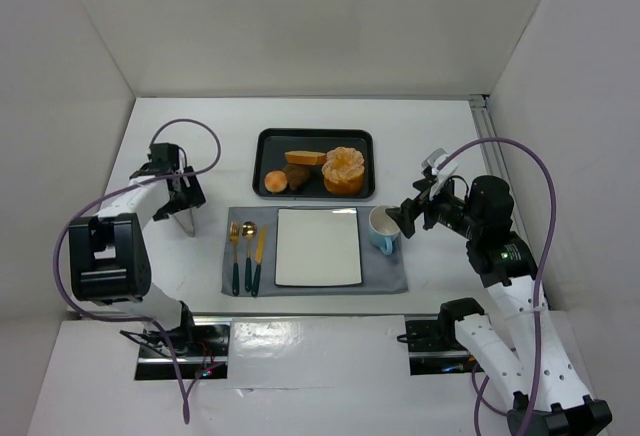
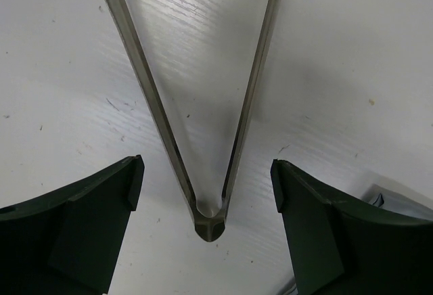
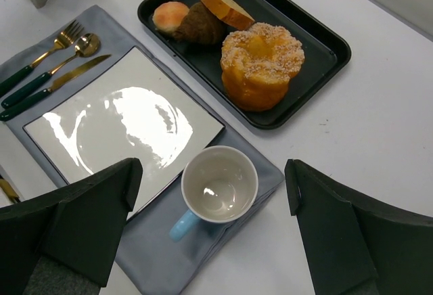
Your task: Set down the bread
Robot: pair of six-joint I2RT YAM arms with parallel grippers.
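though poised astride tongs (image 2: 208,226) by the left edge, grips nothing with left gripper (image 2: 206,168), fingers (image 2: 101,200) apart; hangs right gripper (image 3: 213,170), likewise spread, above cup (image 3: 223,197) near right edge; beyond, finds bread (image 3: 260,65) in tray's (image 3: 316,42) right end, toward far edge.

**Both arms extended, jaws parted**

The left arm reaches forward on its own side, the left gripper (image 1: 186,196) aimed straight down with its fingers (image 2: 74,231) spread wide. The right arm bends inward, the right gripper (image 1: 408,218) tilted downward, its fingers (image 3: 74,231) likewise apart, gripping nothing.
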